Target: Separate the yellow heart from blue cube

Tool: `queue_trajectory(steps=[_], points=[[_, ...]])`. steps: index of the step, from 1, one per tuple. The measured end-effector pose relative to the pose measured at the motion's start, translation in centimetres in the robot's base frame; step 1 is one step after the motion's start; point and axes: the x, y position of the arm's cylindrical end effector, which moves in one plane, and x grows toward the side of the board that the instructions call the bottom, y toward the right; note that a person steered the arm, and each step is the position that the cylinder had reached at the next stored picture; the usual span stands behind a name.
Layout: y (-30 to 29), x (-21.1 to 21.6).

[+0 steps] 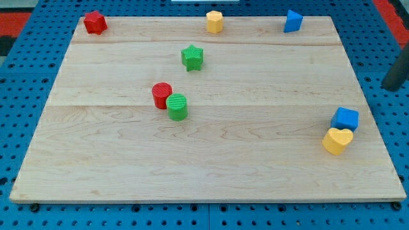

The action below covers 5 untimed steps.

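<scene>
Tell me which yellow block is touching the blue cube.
The yellow heart at the view's lower right, against the blue cube. The other yellow block stands alone at the top edge.

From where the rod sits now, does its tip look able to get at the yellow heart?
Probably yes. My tip itself is in view, at the lower end of the dark rod by the view's right edge. The yellow heart touches the blue cube above it, but its right and bottom sides are free.

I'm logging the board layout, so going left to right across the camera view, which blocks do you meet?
red block → red cylinder → green cylinder → green star → yellow hexagonal block → blue block → yellow heart → blue cube.
</scene>
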Motion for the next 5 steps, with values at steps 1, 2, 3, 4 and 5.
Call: queue_trajectory(steps=[1, 2, 3, 4, 5], points=[[-0.7, 4.6], [-2.6, 8.1], [-4.5, 11.2], [-7.1, 11.8], [-9.5, 11.6]])
